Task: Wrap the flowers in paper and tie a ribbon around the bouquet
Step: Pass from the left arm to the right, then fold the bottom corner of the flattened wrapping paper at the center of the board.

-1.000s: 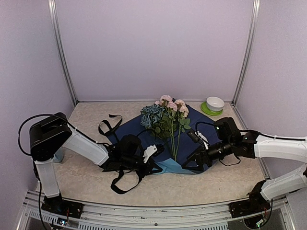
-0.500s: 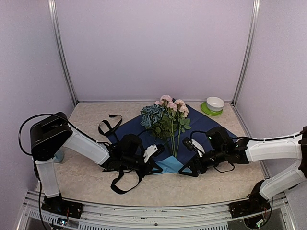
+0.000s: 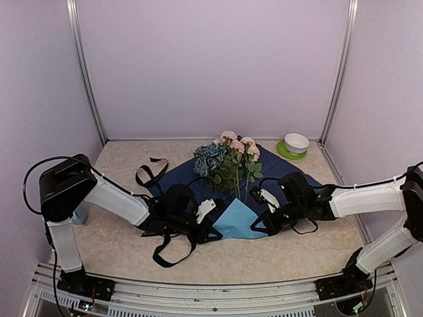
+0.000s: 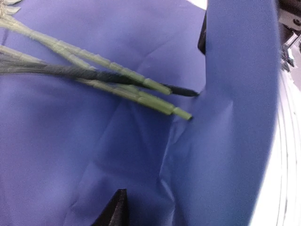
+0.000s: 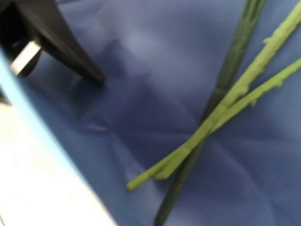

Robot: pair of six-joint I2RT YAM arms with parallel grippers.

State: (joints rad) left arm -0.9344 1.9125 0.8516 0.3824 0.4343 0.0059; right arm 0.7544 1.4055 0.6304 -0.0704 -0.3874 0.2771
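The flowers (image 3: 228,160) lie on the paper (image 3: 281,170), navy side up, with their stems (image 4: 117,77) pointing toward me. A light blue flap (image 3: 236,221) of the paper is folded up over the near corner. My left gripper (image 3: 210,223) is at the flap's left edge. Only one black finger (image 4: 116,212) shows in the left wrist view, and the raised flap (image 4: 235,117) hides the other. My right gripper (image 3: 259,223) is at the flap's right edge, shut on it. Its own fingers are out of the right wrist view, which shows the stems (image 5: 225,103). The black ribbon (image 3: 147,173) loops to the left.
A white bowl on a green saucer (image 3: 296,143) stands at the back right. More ribbon loops (image 3: 170,254) lie on the table under my left arm. Walls close in the table on three sides.
My right gripper has come down at the near corner of the paper and shut. The light blue flap has grown larger and stands further over the stem ends. My left arm has barely moved.
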